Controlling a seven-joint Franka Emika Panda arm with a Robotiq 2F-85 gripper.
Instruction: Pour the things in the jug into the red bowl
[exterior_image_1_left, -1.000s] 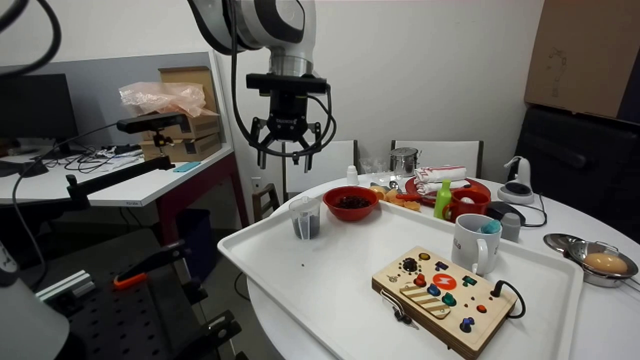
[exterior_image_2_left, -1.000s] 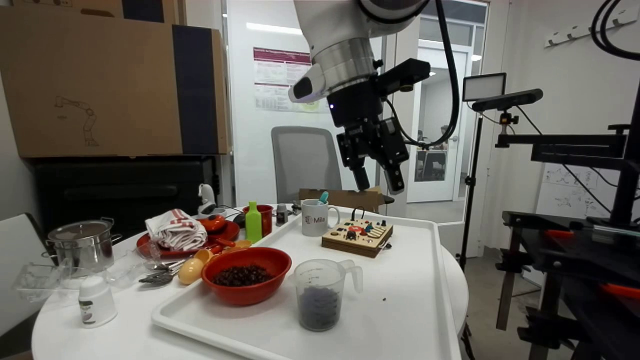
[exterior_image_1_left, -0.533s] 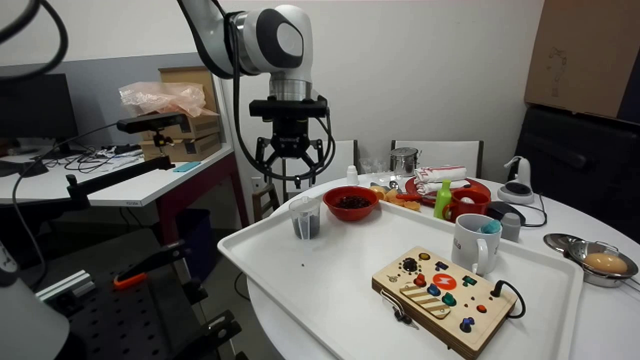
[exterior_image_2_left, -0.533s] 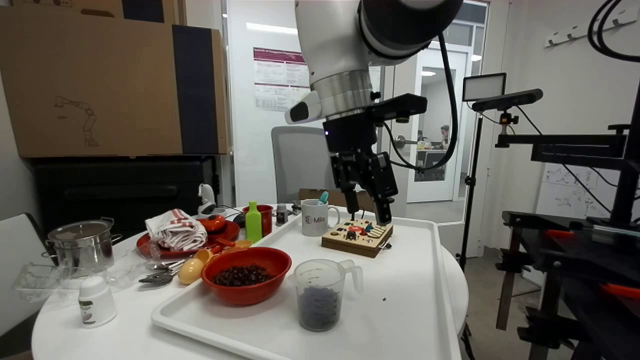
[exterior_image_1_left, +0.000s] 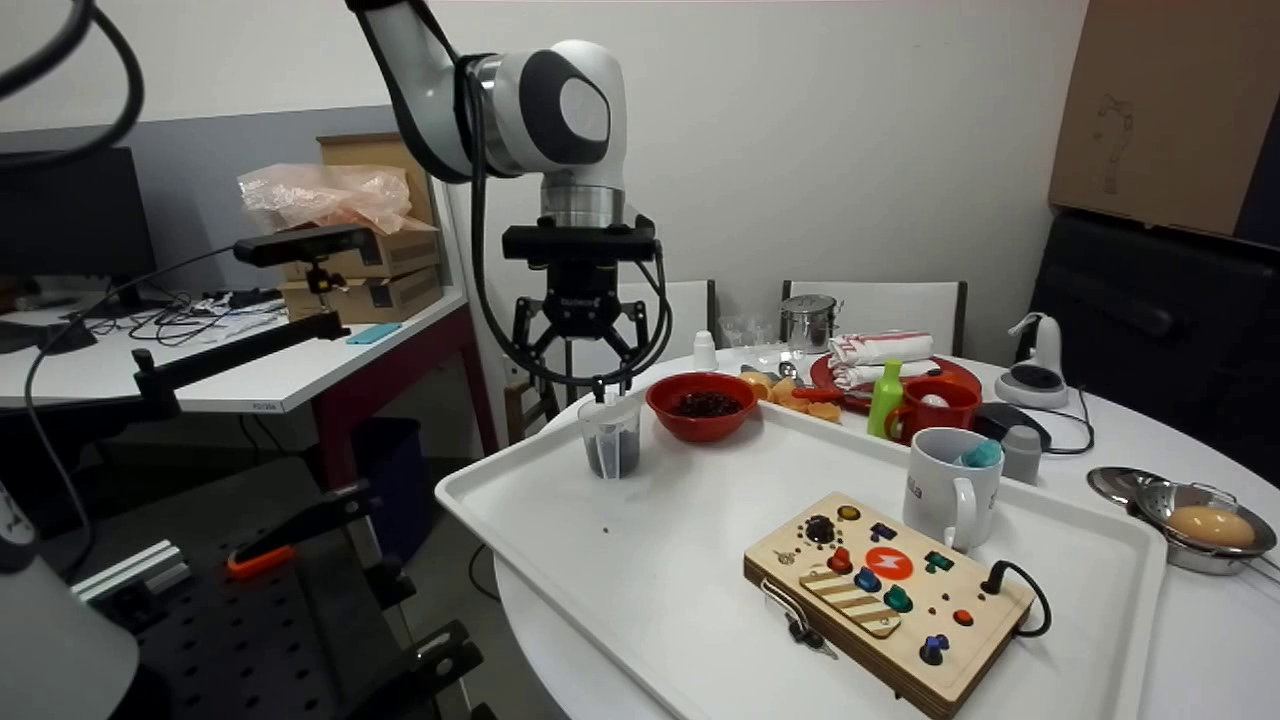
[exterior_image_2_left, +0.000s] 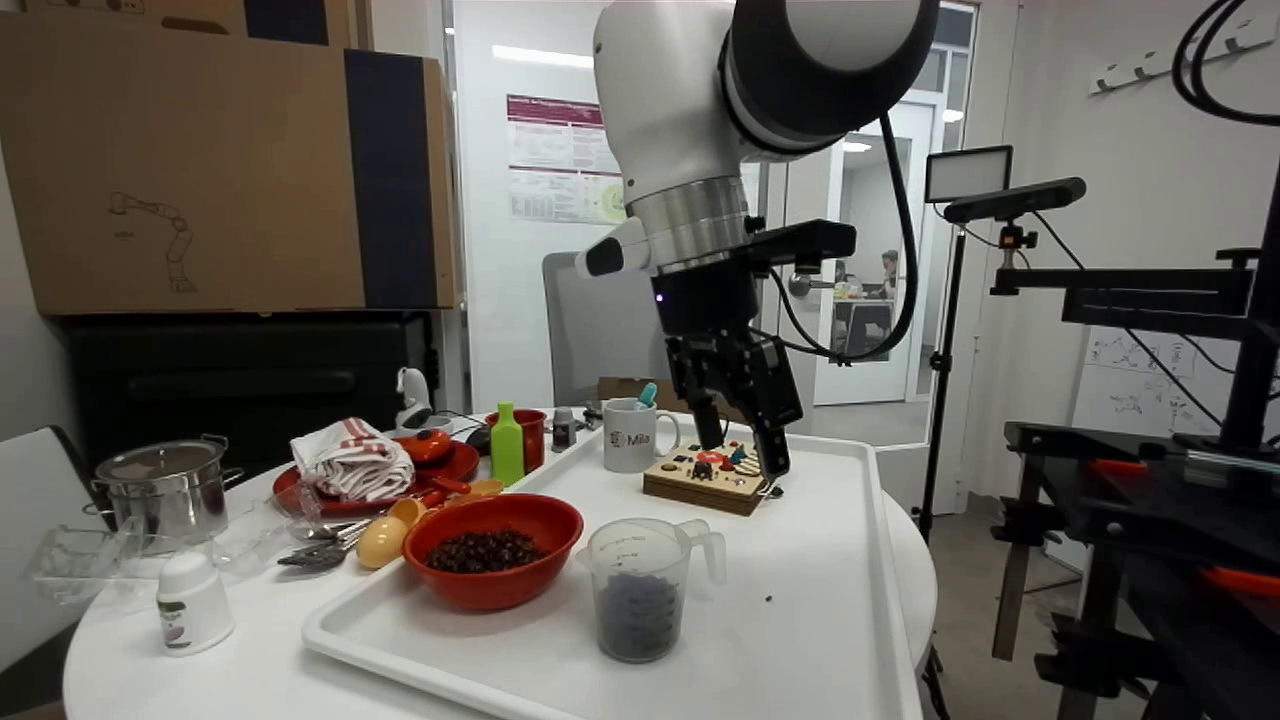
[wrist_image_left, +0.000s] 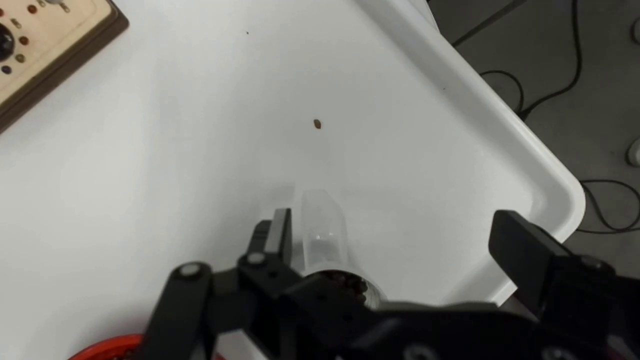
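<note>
While the jug (exterior_image_2_left: 637, 585) stands upright in the foreground of an exterior view, on the white tray (exterior_image_2_left: 800, 650), small dark pieces (exterior_image_2_left: 636, 615) fill its lower part and its handle (exterior_image_2_left: 714, 555) juts to one side. Just beside it, at the tray's edge, the red bowl (exterior_image_2_left: 495, 588) holds a layer of brown bits (exterior_image_2_left: 485, 550). A lone dark speck (exterior_image_2_left: 768, 599) lies on the tray, off the handle's side. Beyond these the arm (exterior_image_2_left: 690, 130) points down, its jaws spread wide above the tray, near the jug but apart from it; in the wrist view one jaw shows close by the handle, the other well away from it. Farther on, a wooden box (exterior_image_2_left: 705, 490) with coloured knobs (exterior_image_1_left: 897, 599) sits on the tray, while on the bench (exterior_image_2_left: 265, 660) a folded white cloth (exterior_image_2_left: 352, 460) lies on a red plate (exterior_image_2_left: 466, 466). Past the green bottle (exterior_image_2_left: 507, 445) come the white mug (exterior_image_2_left: 628, 440) and a red cup (exterior_image_2_left: 535, 435), and behind the bench stands a grey chair (exterior_image_2_left: 590, 320)
</note>
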